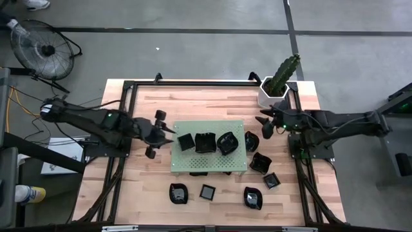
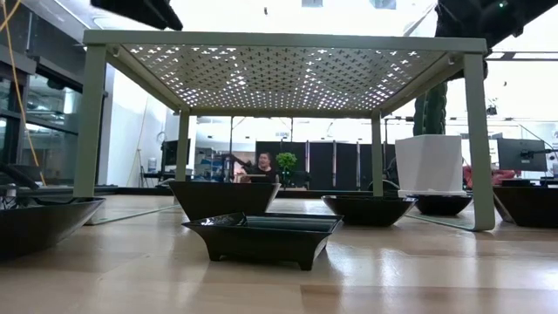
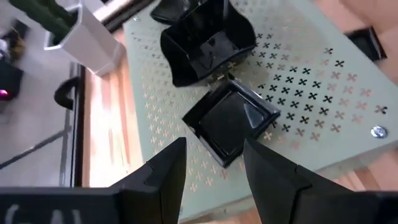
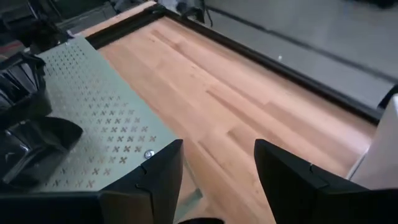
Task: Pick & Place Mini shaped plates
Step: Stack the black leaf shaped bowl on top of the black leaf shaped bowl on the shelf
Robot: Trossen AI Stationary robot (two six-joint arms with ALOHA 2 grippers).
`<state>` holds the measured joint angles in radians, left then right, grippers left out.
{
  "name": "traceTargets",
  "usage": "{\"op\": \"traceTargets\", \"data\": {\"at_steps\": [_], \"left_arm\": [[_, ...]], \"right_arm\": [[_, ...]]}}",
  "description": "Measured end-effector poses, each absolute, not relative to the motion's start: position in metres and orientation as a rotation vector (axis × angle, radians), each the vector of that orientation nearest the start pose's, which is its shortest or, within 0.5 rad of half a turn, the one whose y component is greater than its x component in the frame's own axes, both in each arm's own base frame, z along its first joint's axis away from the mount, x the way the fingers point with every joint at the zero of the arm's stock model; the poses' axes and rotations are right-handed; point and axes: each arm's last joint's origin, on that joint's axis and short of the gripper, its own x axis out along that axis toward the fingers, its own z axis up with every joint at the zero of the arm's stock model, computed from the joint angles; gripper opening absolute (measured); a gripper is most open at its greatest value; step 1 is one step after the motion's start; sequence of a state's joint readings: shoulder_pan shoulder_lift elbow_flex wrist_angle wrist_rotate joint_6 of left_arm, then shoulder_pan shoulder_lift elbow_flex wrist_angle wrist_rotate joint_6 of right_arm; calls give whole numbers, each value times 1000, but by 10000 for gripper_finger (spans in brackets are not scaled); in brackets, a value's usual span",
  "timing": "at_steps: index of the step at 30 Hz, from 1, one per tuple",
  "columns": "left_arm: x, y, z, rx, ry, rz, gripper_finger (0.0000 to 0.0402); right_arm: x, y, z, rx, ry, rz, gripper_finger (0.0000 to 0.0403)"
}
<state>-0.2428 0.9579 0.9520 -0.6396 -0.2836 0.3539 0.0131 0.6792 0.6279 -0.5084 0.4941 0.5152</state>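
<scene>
Light wooden table (image 1: 148, 180) inside a black frame; green perforated board (image 1: 209, 164) stands on legs at its middle, white hexagonal plant pot (image 1: 269, 95) with a cactus at the far right corner. Black mini plates lie directly on the wood: three in a row along the near edge (image 1: 178, 193) (image 1: 208, 191) (image 1: 253, 198), three more just right of the board (image 1: 252, 140) (image 1: 260, 162) (image 1: 271, 180). Another dish shows partly under the board's near edge (image 1: 198, 172).

Both arms reach inward from opposite sides. The left gripper (image 1: 168, 133) has its jaws apart and empty; the right gripper (image 1: 262, 122) likewise.
</scene>
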Motion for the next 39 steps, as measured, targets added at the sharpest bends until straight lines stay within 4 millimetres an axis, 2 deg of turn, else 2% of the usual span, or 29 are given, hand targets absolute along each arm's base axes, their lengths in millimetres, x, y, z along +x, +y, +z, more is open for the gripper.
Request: {"op": "traceTargets", "data": {"at_steps": [10,18,27,39], "left_arm": [[131,-25,276,377,400,-57,156],[98,-19,237,277,314,-79,156],[84,-15,209,228,258,-68,156],[85,-15,188,225,299,-74,156]], "right_arm": [[134,-20,250,612,594,-662,193],[152,-24,231,669,732,-703,193],[167,-23,195,773,961,-786,193],[176,-16,175,838,1111,-825,193]]}}
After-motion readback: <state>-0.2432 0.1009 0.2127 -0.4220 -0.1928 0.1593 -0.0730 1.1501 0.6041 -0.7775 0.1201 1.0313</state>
